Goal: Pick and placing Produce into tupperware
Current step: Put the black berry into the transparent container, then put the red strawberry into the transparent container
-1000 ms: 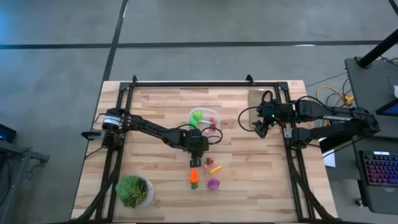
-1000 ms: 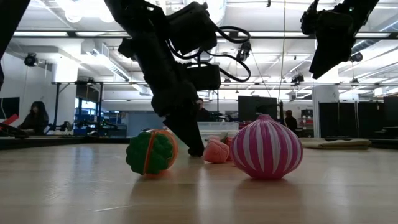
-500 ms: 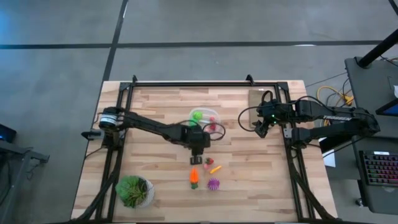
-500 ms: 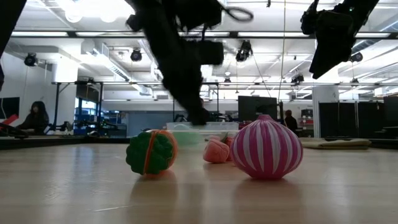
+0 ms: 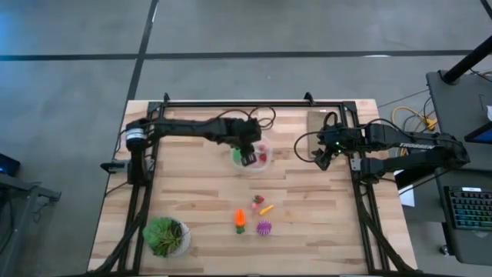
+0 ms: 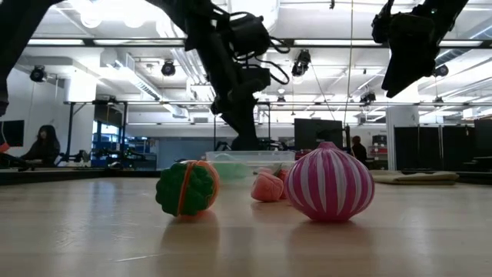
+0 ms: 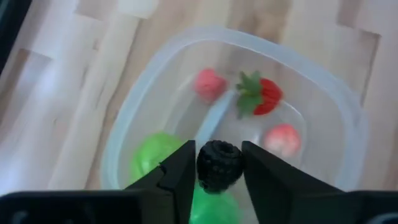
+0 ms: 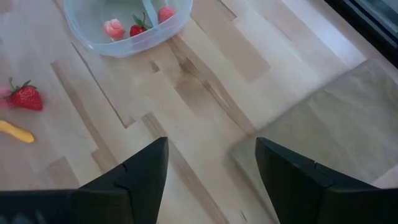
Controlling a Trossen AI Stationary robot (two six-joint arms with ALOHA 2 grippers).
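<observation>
The clear round tupperware stands on the table's middle, toward the far edge; green, red and pink pieces lie inside it. My left gripper hangs over the tupperware, shut on the dark berry. On the table nearer the near edge rest a strawberry, a yellow piece, the orange carrot and the purple spiky piece. My right gripper waits open above the table by the brown board. My left gripper pinches the dark berry between its two fingers, one on each side of it. The fingers come from above, pointing down. The berry is lifted clear, over the green piece inside the tupperware.
A leafy plant in a white pot stands at the near left corner. The black frame rail runs along the far edge. Bare wood lies between the tupperware and the right gripper. People stand in the room behind.
My left gripper has risen from the table beside the strawberry, carrying the dark berry, and has moved toward the far edge until it hangs over the tupperware. The other pieces on the table have stayed in place.
</observation>
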